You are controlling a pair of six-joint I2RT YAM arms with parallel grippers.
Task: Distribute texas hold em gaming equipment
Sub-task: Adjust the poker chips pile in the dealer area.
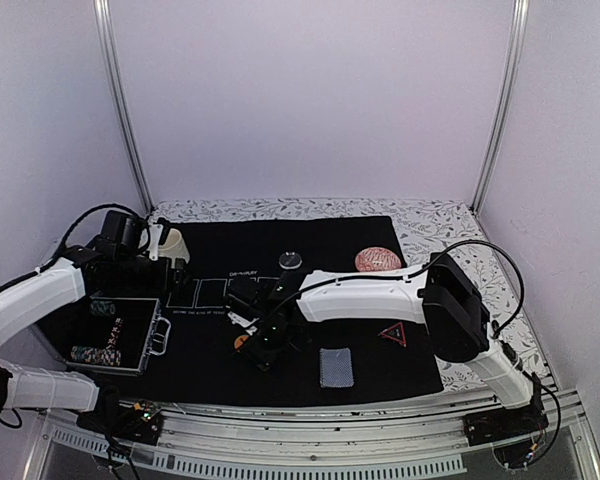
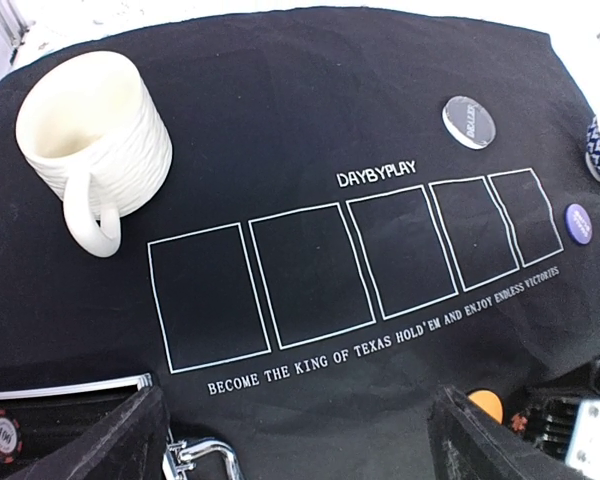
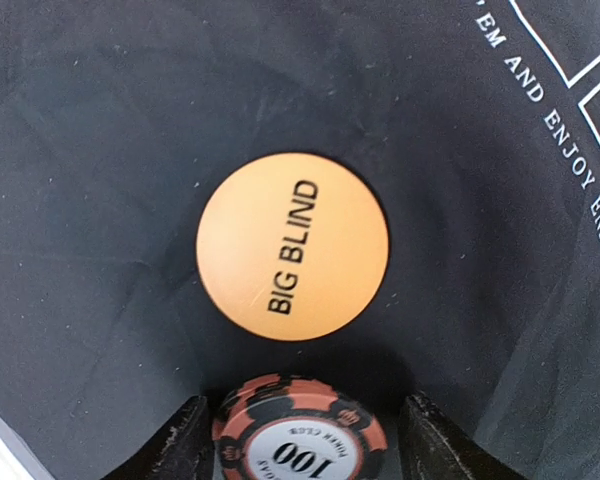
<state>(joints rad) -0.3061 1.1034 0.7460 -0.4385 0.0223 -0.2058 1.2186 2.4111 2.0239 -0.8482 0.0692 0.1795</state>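
**Your right pincer (image 3: 302, 450) brackets a striped chip (image 3: 300, 432) beside the orange disc (image 3: 292, 246); your left pincer (image 2: 300, 445) is spread wide.**

Seen from its own wrist, the right pincer has one finger on either side of the salmon-and-black chip marked 100, both close to its rim. You cannot tell whether they press on it. The orange disc, lettered BIG BLIND, lies flat on the black mat (image 3: 80, 150) just beyond the chip. Your left pincer holds nothing and hangs over the mat's left side, with the cream mug (image 2: 95, 130) ahead of it. The card deck (image 1: 335, 367) lies face down near the mat's front edge.
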